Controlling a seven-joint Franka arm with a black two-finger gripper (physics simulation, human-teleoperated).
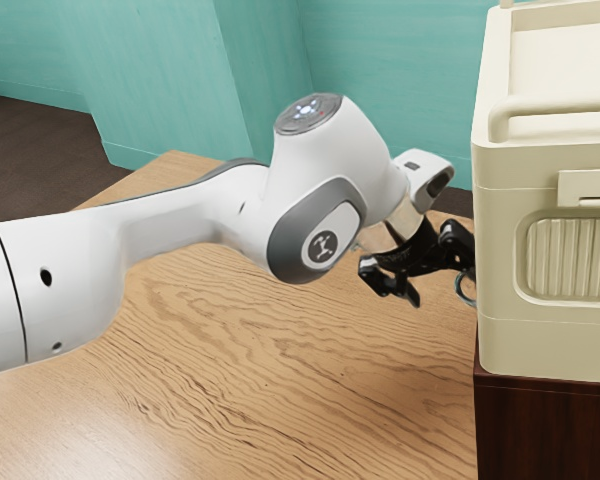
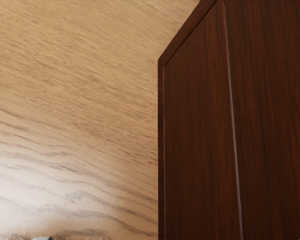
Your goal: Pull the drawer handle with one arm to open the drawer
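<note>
Close to the ring (image 1: 458,289), with grip and pull left to do

Spread apart at the gripper (image 1: 440,285), with a gap between its fingers and nothing pinched there; set just beside the ring, judged to be the drawer's handle; placed, in the exterior view, right under the finger nearer the box (image 1: 550,345); impossible to tell from here whether touching that finger or merely lined up with it.

Farther out from the gripper, past the ring, comes to the box, resting on the dark cabinet (image 1: 545,430); beneath the gripper, down to the table (image 1: 280,370); back from the gripper, toward the exterior view's left, along the arm (image 1: 170,230); in the wrist view, along a thin pale seam (image 2: 232,120) down the cabinet's dark wood, too little to read as a drawer pulled out.

Done, as far as can be judged: the reach, or most of it; left to do: bring the ring properly between the fingers, close on it, then draw away from the cabinet; cannot say for certain how the drawer sits, but nothing to suggest any opening; needs care with a thin ring, easy to miss or slip off if pinched at the edge.
</note>
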